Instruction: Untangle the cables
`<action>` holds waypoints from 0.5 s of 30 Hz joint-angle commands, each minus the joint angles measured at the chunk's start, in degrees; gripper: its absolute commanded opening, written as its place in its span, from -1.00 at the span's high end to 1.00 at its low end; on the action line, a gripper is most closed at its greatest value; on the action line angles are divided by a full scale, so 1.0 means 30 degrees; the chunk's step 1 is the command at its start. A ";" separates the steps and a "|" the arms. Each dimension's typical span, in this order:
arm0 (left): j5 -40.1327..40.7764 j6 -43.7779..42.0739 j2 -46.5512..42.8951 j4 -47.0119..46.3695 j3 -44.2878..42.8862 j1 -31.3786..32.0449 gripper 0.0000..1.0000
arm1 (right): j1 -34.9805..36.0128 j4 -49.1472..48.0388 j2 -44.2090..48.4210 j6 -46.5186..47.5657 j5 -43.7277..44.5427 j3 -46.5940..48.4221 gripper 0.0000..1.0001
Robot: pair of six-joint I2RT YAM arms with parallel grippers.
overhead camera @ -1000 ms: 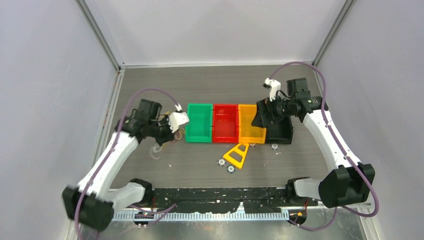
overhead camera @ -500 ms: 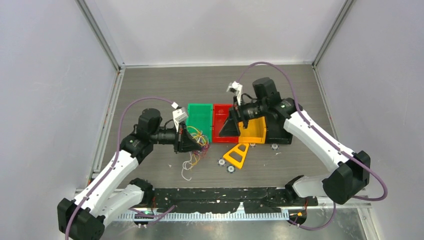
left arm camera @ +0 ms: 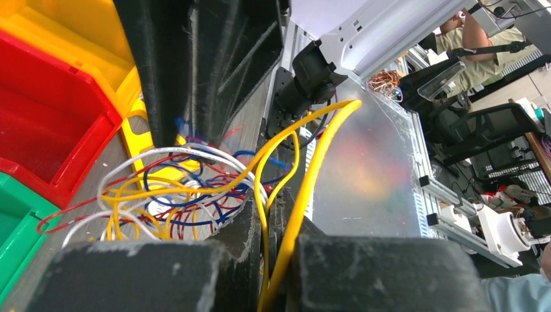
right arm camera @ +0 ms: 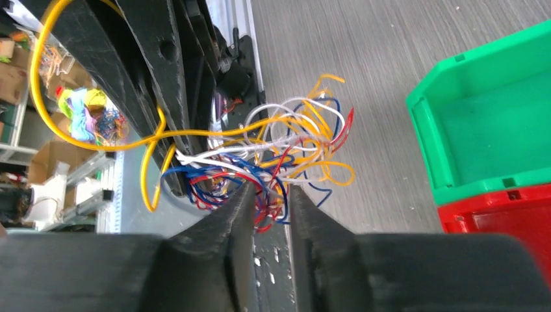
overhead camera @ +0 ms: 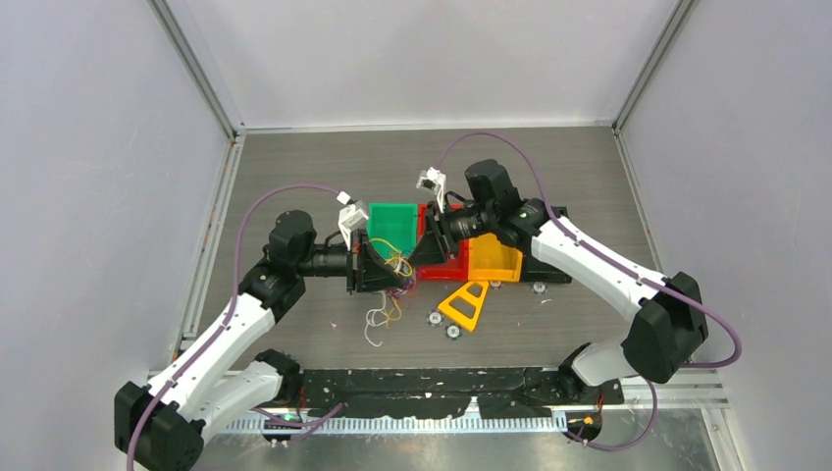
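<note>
Watching both arms facing each other over the counter [overhead camera: 294, 167], just on the near side of the green tray [overhead camera: 392, 221]. Finding the cables [overhead camera: 394, 267] bunched in the air between the two grippers: a tangle of yellow, white, red and blue strands, with a few loose ends trailing down to the counter on the near side.

Logging the left gripper [left arm camera: 273, 218] with jaws pressed almost together, pinching a yellow strand that is running up through the slit and arching away beyond the tips. Seeing the rest of the tangle hanging just past those tips, beside the red tray [left arm camera: 52, 130].

Logging the right gripper [right arm camera: 269, 195] pointing left into the tangle, jaws standing only a narrow slit apart. Seeing red, blue and white loops crossing right at the tips; not managing to tell whether any strand is actually clamped.

Noting an orange tray [overhead camera: 495, 260] and a black tray [overhead camera: 554, 265] sitting to the right of the red one, and a yellow triangular piece [overhead camera: 465, 304] lying on the counter just near of them.
</note>
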State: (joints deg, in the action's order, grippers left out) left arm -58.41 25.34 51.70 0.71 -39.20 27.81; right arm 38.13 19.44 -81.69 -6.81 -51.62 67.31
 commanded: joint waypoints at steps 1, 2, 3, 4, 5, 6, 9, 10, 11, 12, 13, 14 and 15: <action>-0.1132 0.0067 -0.0259 -0.0331 -0.0572 0.0124 1.00 | 0.0055 -0.1866 0.0299 -0.0165 0.1323 0.0136 0.70; -0.1292 -0.0363 -0.0409 0.0762 -0.0837 0.0106 1.00 | 0.0045 -0.1167 0.0361 0.0474 0.2768 0.0188 0.85; -0.1468 -0.1219 -0.0567 0.2246 -0.1309 0.0104 1.00 | -0.0058 -0.0762 0.0554 0.0786 0.3571 0.0212 0.87; -0.1666 -0.2377 -0.0766 0.4054 -0.1800 0.0104 0.98 | -0.0173 -0.0049 0.0679 0.1283 0.5088 0.0182 0.88; -0.1771 -0.3833 -0.0930 0.6210 -0.2415 0.0064 0.96 | -0.0552 0.0236 0.0971 0.1469 0.5727 0.0071 0.89; -0.1744 -0.5501 -0.1031 0.8849 -0.3004 0.0011 0.95 | -0.0786 0.0816 0.1151 0.1784 0.6821 -0.0035 0.89; -0.1212 -1.1426 -0.1118 1.5940 -0.4350 -0.0774 0.98 | -0.2543 0.1618 0.2089 0.2122 0.7306 -0.0787 0.89; -0.0927 -1.2881 -0.1025 1.7514 -0.4789 -0.1123 1.00 | -0.3181 0.2158 0.2252 0.2467 0.7120 -0.0933 0.89; 0.0193 -1.4111 -0.0904 1.9110 -0.5418 -0.1412 1.00 | -0.3448 0.2438 0.2668 0.2720 0.6992 -0.1225 0.89; 0.0530 -1.5637 -0.0739 2.0247 -0.5899 -0.1851 1.00 | -0.3927 0.2934 0.3079 0.3151 0.6712 -0.1372 0.89; 0.0752 -1.6868 -0.0520 2.1466 -0.6205 -0.2352 1.00 | -0.4100 0.3193 0.3304 0.3559 0.6481 -0.1665 0.89; 0.1344 -1.7729 -0.0343 2.2299 -0.6375 -0.2748 1.00 | -0.4420 0.3657 0.3758 0.3764 0.6394 -0.1826 0.89; 0.2384 -1.8514 -0.0050 2.2953 -0.6564 -0.2919 1.00 | -0.4536 0.3862 0.3995 0.4196 0.6314 -0.2122 0.89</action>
State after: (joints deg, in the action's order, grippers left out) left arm -57.06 -11.14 49.67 48.88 -55.37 22.24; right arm 25.91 26.35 -74.85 -0.21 -34.30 62.89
